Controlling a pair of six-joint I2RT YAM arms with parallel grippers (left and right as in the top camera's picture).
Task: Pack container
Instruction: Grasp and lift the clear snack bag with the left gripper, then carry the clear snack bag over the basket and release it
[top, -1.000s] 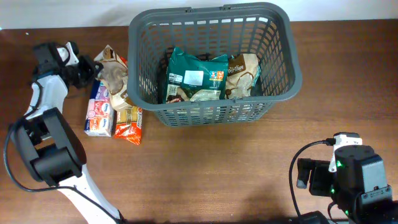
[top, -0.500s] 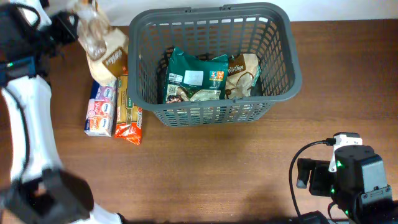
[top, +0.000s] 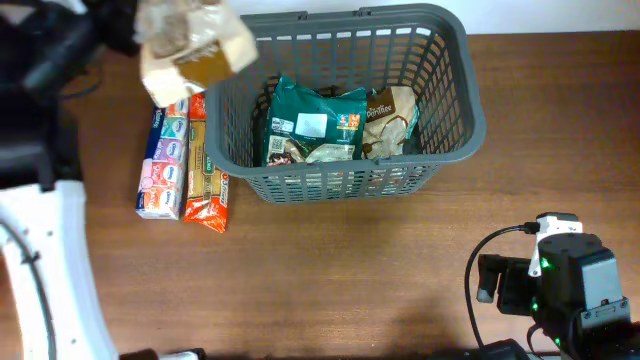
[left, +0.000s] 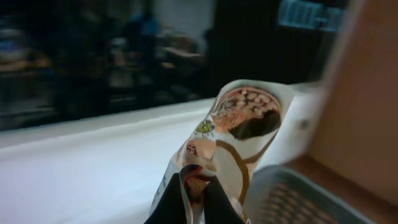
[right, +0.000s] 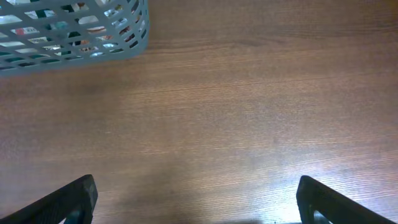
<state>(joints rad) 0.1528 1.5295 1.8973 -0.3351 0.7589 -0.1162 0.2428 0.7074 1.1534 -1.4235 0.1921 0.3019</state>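
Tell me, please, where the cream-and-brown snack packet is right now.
In the overhead view, the snack packet hangs at the upper left, over the far-left corner of the container, pinched between the left arm's fingers.

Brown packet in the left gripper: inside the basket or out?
Out. The left gripper holds the brown packet aloft at the basket's left rim. Inside lie a green packet and a tan packet.

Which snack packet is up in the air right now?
The beige and brown packet pinched by the left gripper; the others lie in the basket or on the table.
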